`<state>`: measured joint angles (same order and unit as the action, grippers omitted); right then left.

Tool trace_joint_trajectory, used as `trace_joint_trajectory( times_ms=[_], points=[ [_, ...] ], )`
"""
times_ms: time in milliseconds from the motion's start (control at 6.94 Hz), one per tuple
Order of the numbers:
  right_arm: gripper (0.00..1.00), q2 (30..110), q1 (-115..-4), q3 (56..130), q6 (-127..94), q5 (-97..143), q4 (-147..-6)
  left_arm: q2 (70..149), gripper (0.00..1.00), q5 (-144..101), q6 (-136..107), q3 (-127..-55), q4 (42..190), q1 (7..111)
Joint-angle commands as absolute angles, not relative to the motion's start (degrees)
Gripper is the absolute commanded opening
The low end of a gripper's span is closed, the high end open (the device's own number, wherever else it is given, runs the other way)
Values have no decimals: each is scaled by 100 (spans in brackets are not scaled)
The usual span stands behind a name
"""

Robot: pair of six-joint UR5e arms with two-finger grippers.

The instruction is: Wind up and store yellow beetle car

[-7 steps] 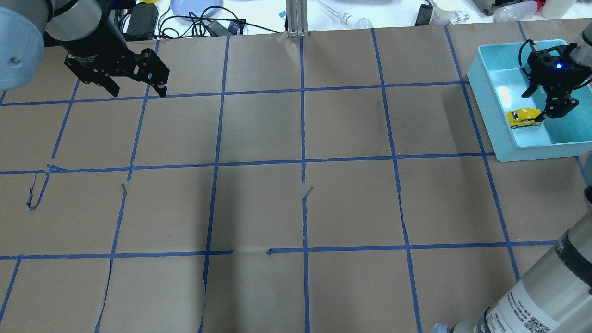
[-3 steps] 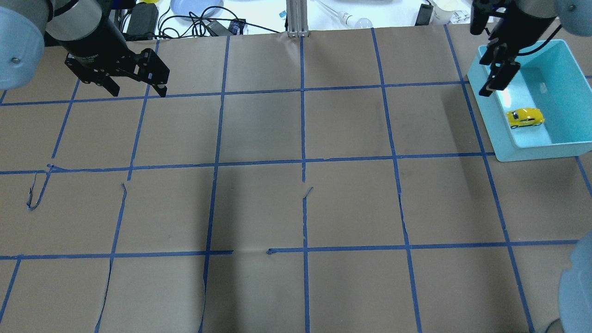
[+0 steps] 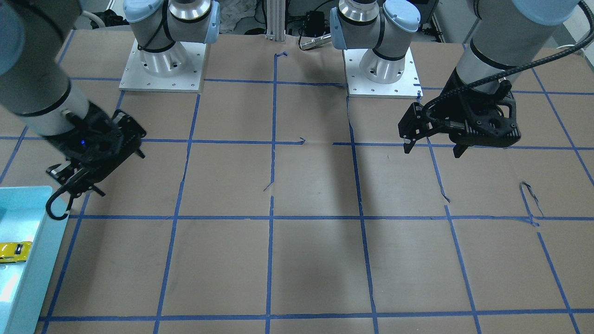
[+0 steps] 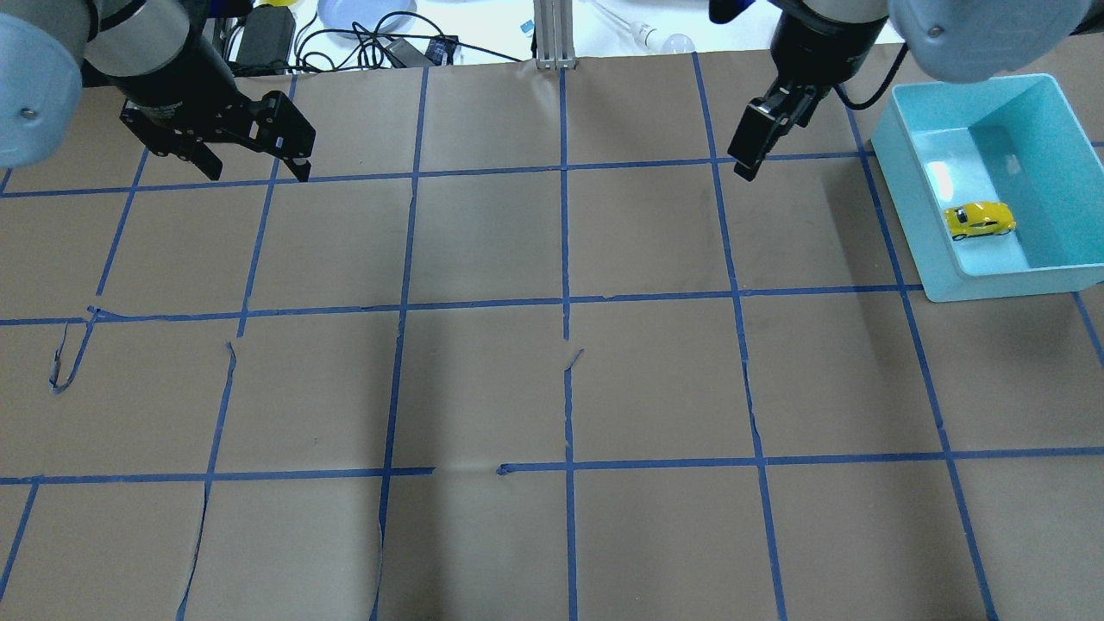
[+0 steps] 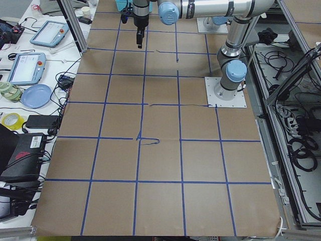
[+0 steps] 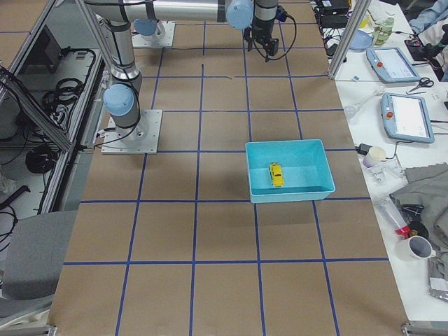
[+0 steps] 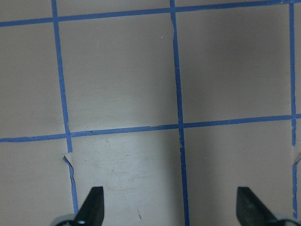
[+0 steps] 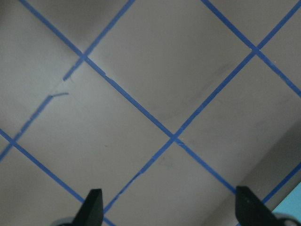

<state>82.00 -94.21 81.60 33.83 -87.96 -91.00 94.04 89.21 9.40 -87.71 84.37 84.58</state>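
The yellow beetle car (image 4: 980, 220) lies on the floor of the teal bin (image 4: 914, 185) at the table's right end, with nothing touching it. It also shows in the front view (image 3: 13, 251) and in the right-side view (image 6: 276, 175). My right gripper (image 4: 744, 166) is open and empty. It hangs over bare paper to the left of the bin, well apart from the car (image 3: 75, 183). Its wrist view (image 8: 171, 209) shows only taped paper between the fingertips. My left gripper (image 4: 257, 170) is open and empty at the far left (image 3: 431, 150) (image 7: 171, 207).
Brown paper with a blue tape grid (image 4: 565, 302) covers the table, torn in places. Cables, a blue plate (image 4: 362, 13) and a bulb lie beyond the far edge. The bin's corner (image 8: 292, 216) shows at the right wrist view's lower right.
My right gripper has lifted out of the bin and swung left along the far side of the table. The car stays in the bin. The left arm has not moved.
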Motion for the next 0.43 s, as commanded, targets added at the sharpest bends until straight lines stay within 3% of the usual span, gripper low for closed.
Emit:
trace_joint_trajectory(
  times_ms=[0, 288],
  points=[
    [100, 8630, -9651, 8165, 1351, -8789, -8938, 9404, 100, 8921, 940, -8771, 8437, 8464],
    [100, 8640, -9458, 8183, 759, -8885, -8903, 9404, 100, 8930, 940, -8771, 8437, 8455]
  ],
)
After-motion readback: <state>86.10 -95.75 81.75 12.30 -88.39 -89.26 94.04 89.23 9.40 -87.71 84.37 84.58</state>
